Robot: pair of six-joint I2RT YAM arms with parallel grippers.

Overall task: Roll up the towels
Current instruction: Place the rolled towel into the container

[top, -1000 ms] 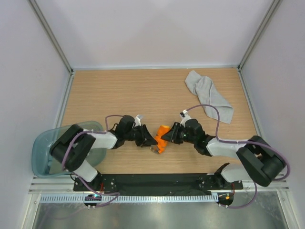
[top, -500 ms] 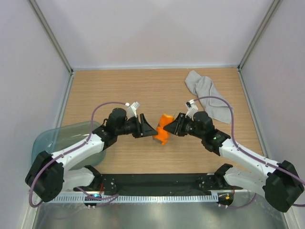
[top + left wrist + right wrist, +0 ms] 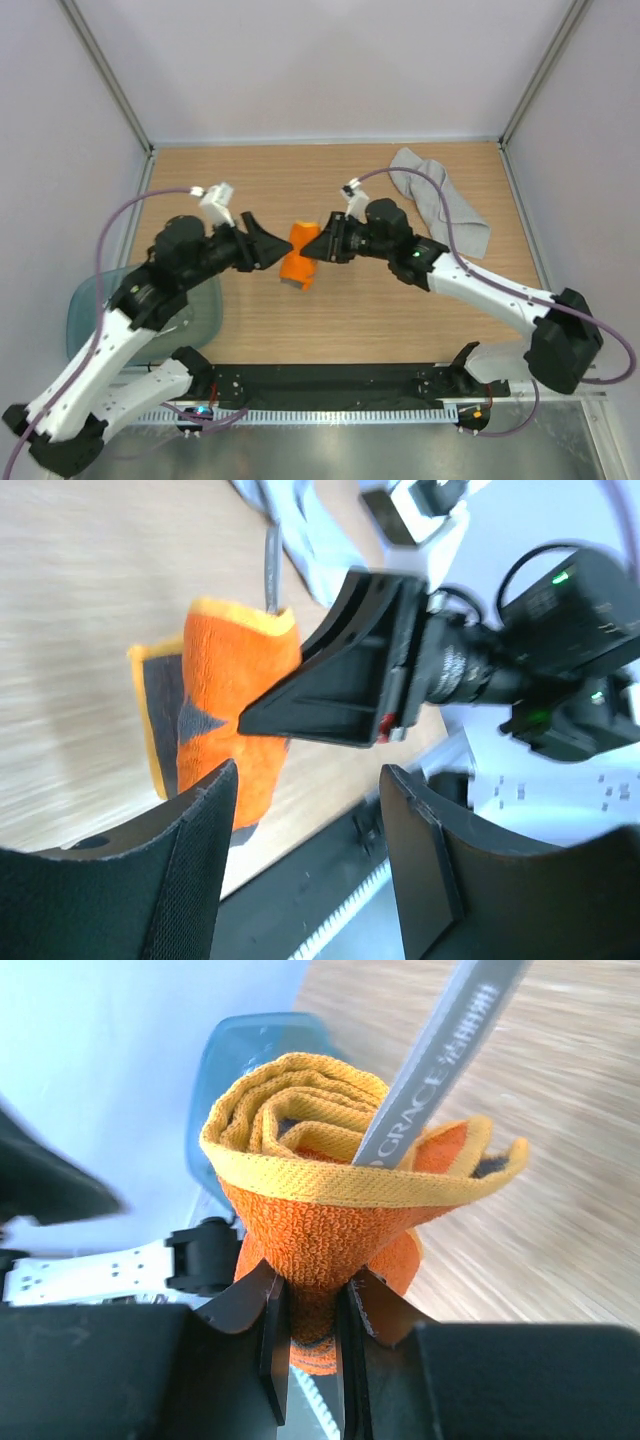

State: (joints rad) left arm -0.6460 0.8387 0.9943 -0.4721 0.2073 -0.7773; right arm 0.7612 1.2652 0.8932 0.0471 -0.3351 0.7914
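Observation:
The small orange towel [image 3: 297,258] is a loose roll, pinched near its middle by my right gripper [image 3: 318,243] and held above the middle of the table. In the right wrist view the roll [image 3: 320,1190] fans out past the shut jaws, with a grey label strip [image 3: 440,1050] sticking out of it. My left gripper [image 3: 266,248] is open just left of the roll and holds nothing. Its fingers [image 3: 190,870] frame the towel [image 3: 230,730] in the left wrist view. The grey towel [image 3: 440,200] lies crumpled at the back right.
A translucent teal tub [image 3: 140,310] sits at the table's left front edge, partly under my left arm. It also shows in the right wrist view [image 3: 250,1050]. A black rail [image 3: 330,380] runs along the near edge. White walls close the back and sides.
Both arms have swung up and to the left. The right gripper carried the orange towel away from the front. The left gripper came off the towel and now stands open beside it.

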